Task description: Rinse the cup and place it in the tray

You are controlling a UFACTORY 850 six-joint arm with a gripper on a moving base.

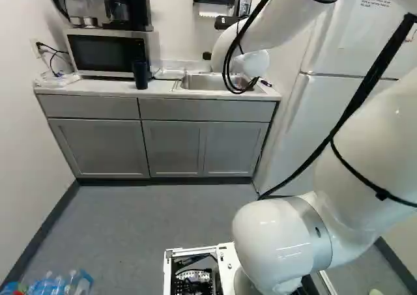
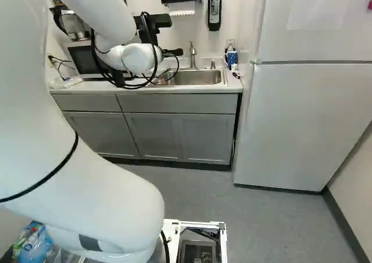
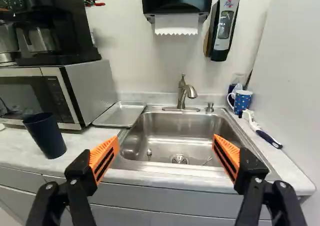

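My gripper is at the counter's sink, mostly hidden by the wrist in the right base view. The wrist view shows the gripper open, with nothing between its orange-padded fingers; the steel sink lies ahead of them. A dark blue cup stands on the counter in front of the microwave, to one side of the gripper; it also shows in the left base view, the cup being right of the microwave's door. A flat metal tray lies between microwave and sink. The faucet rises behind the basin.
Beside the sink, opposite the tray, are a blue patterned mug and a brush. The microwave carries a coffee maker. A soap dispenser and towel dispenser hang above. A refrigerator stands beside the counter.
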